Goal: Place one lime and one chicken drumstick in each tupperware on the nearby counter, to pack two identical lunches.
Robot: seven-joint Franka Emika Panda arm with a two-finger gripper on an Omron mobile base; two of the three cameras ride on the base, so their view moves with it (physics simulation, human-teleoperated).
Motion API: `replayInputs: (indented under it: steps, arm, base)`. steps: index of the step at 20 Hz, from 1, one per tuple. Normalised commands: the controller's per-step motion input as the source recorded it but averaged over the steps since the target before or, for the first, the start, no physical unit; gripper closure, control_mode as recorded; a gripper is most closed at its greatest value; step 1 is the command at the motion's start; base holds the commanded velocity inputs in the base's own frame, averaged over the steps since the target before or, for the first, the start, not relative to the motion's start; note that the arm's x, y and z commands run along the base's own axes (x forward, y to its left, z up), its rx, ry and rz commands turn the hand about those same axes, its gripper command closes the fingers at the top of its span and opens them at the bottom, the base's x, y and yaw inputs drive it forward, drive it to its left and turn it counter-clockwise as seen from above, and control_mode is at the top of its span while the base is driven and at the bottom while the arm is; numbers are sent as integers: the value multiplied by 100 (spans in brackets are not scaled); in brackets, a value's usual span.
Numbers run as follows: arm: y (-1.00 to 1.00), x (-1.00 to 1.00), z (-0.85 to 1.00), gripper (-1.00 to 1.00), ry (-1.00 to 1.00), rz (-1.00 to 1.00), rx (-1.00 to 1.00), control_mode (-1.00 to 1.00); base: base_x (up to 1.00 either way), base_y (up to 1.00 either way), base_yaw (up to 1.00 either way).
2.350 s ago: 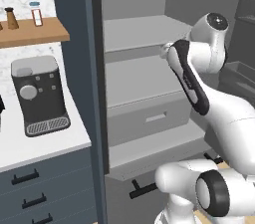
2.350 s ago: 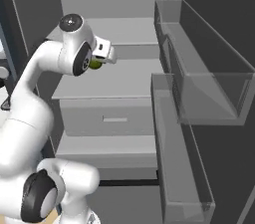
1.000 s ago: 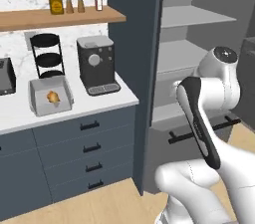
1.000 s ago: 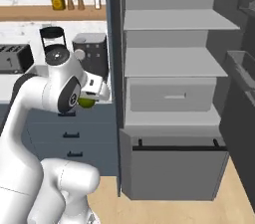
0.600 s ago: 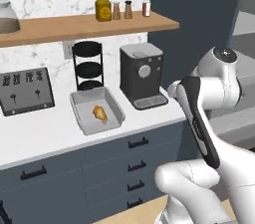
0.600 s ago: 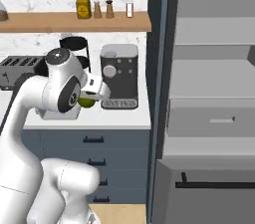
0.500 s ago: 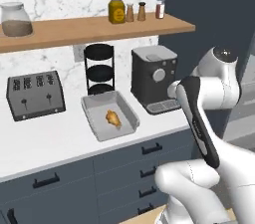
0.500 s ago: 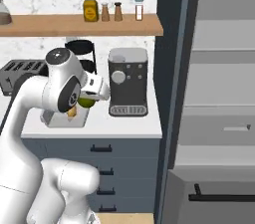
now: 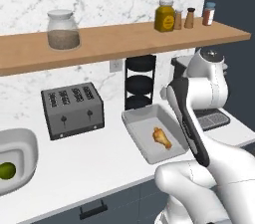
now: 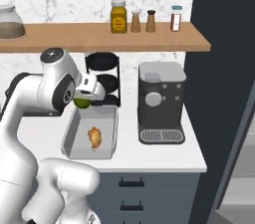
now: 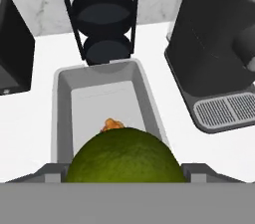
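My gripper [image 10: 87, 96] is shut on a glossy green lime [image 10: 81, 102], which bulges between the finger tips in the hand view [image 11: 124, 156]. It hangs over the near end of the grey rectangular tupperware tray [image 10: 67, 138] on the white counter [image 10: 159, 156]. One golden-brown chicken drumstick [image 10: 94, 137] lies in that tray [image 9: 132, 129], partly hidden behind the lime in the hand view [image 11: 112, 124]. Far left on the counter [image 9: 74, 158], the white oval tupperware tub [image 9: 27, 146] holds another lime [image 9: 5, 169].
A black three-tier rack [image 9: 139, 81] stands just behind the tray, a toaster [image 9: 72, 111] to its left and a coffee machine [image 10: 160, 101] to its right. Jars stand on a wooden shelf [image 9: 124, 39] overhead. A tall dark cabinet side [image 10: 224, 93] bounds the right.
The whole picture has shifted as the base drove left from the open fridge along the counter. The lime has stayed in the gripper throughout.
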Motion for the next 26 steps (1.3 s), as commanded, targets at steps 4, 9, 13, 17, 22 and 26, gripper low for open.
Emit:
replayInputs:
  steps: [4,9,13,17,22,26]
  arm:
    - [17,0,-69,100,12,1,0,-100]
    - [17,10,-76,100,8,2,0,-100]
    - [22,38,-77,100,9,0,0,-100]
    - [21,49,-72,100,9,0,0,-100]
    - [13,42,-64,100,9,0,0,-100]
    - [18,34,-53,100,8,0,0,-100]
  base:
    - [0,0,0]
    - [0,0,0]
    - [0,0,0]
    - [0,0,0]
    - [0,0,0]
    - [0,0,0]
